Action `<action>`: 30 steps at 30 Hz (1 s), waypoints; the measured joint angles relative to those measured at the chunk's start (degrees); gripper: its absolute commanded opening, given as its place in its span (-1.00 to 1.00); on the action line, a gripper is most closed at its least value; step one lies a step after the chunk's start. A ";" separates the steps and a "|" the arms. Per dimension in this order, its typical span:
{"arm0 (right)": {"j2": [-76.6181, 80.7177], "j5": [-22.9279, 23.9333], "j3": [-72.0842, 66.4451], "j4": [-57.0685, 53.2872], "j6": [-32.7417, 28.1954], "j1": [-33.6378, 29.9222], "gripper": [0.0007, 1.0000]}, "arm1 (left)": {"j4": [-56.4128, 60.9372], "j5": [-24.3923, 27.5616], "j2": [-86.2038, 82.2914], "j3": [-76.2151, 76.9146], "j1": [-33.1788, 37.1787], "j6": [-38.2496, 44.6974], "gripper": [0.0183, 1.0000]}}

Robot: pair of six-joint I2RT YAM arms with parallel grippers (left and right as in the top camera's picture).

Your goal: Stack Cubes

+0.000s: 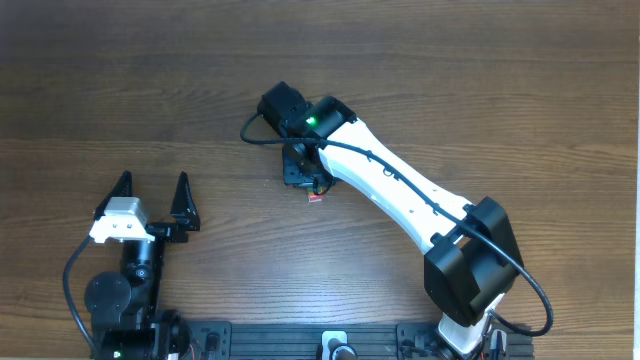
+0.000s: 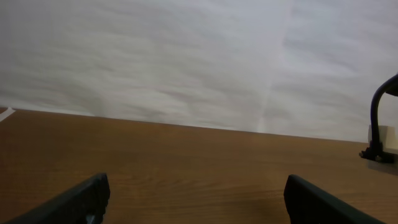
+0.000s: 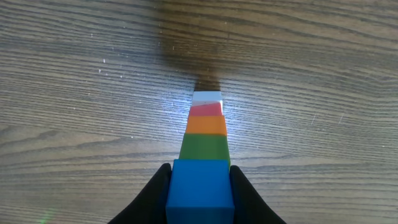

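A tower of cubes stands on the wooden table [image 3: 74,93]. From the top down it reads blue cube [image 3: 199,190], green cube [image 3: 204,148], orange cube [image 3: 206,125], red cube [image 3: 206,110], white cube [image 3: 207,97]. My right gripper [image 3: 199,173] is above the tower, with its fingers pressed on both sides of the blue cube. In the top view the right gripper [image 1: 300,165] covers the tower at the table's middle, and only a red sliver [image 1: 313,198] peeks out. My left gripper [image 1: 153,182] rests open near the left front, with nothing between its fingers.
Bare wood lies all around the tower. In the left wrist view a white wall [image 2: 186,62] rises beyond the table's far edge, and a black stand [image 2: 379,124] sits at that edge.
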 measured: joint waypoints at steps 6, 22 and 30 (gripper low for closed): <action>0.00 0.00 0.00 0.00 0.00 0.00 -0.53 | 0.00 0.00 0.00 0.00 0.00 0.00 0.81; 1.18 0.02 0.00 0.07 0.09 0.00 -0.22 | 0.00 0.00 0.00 0.00 0.00 -0.02 0.81; 1.18 0.02 0.00 0.33 0.20 -0.07 0.19 | 0.00 0.00 0.00 0.00 0.00 0.00 0.81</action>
